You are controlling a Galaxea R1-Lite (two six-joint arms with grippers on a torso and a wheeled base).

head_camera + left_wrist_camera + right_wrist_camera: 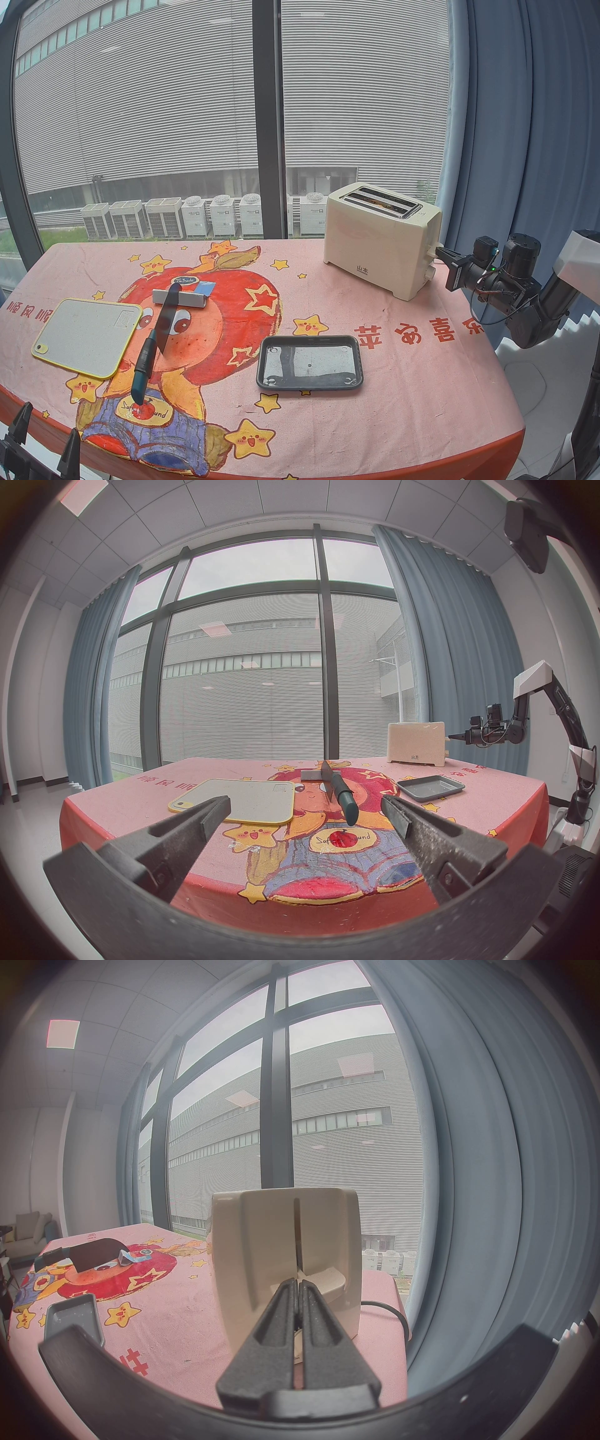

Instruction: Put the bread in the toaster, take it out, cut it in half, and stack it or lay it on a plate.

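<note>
Bread (377, 201) sits low in a toaster (381, 250) slot, right gripper (295, 1284) clenched empty with tips at the side lever (322, 1277), left gripper (305, 802) gaping by the table's (406, 375) near edge; risk: closed tips skid off the lever or shove the light toaster sideways.

The bread (381, 202) is sitting deep in the toaster (381, 250), showing as just a brown sliver. At seven o'clock in the head view, the left gripper (49, 424) is being cropped by the edge.
</note>
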